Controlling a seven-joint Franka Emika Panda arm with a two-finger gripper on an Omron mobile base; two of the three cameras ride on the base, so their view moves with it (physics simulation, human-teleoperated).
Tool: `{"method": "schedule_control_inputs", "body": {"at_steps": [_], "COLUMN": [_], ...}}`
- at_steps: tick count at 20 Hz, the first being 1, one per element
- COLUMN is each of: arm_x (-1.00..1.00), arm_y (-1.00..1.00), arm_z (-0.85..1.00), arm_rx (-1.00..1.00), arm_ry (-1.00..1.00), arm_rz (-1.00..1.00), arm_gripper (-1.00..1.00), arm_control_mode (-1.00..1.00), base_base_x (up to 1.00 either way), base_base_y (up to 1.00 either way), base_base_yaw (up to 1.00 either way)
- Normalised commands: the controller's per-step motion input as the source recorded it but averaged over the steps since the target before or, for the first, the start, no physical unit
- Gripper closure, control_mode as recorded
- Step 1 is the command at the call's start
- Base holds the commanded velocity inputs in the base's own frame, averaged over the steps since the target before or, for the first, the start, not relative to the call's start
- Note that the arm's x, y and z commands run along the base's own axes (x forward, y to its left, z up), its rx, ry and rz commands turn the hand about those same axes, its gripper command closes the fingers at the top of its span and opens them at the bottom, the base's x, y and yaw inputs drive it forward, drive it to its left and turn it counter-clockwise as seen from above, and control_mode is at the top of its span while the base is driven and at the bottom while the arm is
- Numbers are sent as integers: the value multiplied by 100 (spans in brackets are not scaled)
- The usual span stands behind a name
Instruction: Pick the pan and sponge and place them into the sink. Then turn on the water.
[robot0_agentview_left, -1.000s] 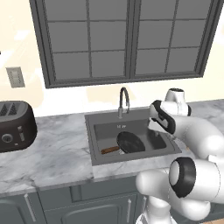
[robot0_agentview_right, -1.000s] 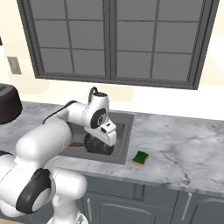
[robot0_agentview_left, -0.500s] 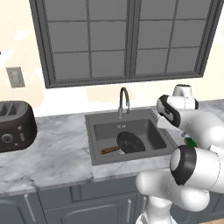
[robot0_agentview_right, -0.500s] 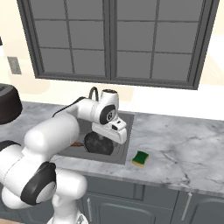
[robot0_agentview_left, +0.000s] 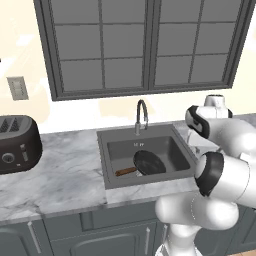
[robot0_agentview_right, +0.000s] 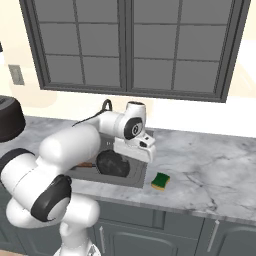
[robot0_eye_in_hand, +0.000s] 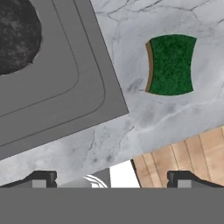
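Pan (robot0_agentview_left: 148, 162) already in sink (robot0_agentview_left: 172, 131), so tool (robot0_eye_in_hand: 111, 178) hangs wide, empty, above surface (robot0_eye_in_hand: 175, 118); sponge (robot0_eye_in_hand: 171, 64) upper right, next pick.

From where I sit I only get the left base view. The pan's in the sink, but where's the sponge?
Observer: The sponge lies on the counter, just right of the sink, near the front edge.
Operator: Which side is up?
Observer: The green scrubby side faces up, as the hand view shows.
Operator: Are the fingers holding it?
Observer: No. The fingers are open and hover above the counter, apart from the sponge.
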Motion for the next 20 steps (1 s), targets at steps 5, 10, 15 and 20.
{"method": "schedule_control_inputs", "body": {"at_steps": [5, 10, 15, 20], "arm_x": [0, 0, 1, 0], "arm_y": [-33, -34, -34, -29], "arm_z": [0, -2, -11, -10], "arm_rx": [0, 0, 1, 1], "arm_ry": [3, 0, -1, -4], "arm_rz": [7, 8, 10, 11], "arm_gripper": [-100, -100, -100, -100], "arm_control_mode": [-100, -100, -100, -100], "base_base_x": [0, 0, 0, 0], "base_base_y": [0, 0, 0, 0], "base_base_yaw": [0, 0, 0, 0]}}
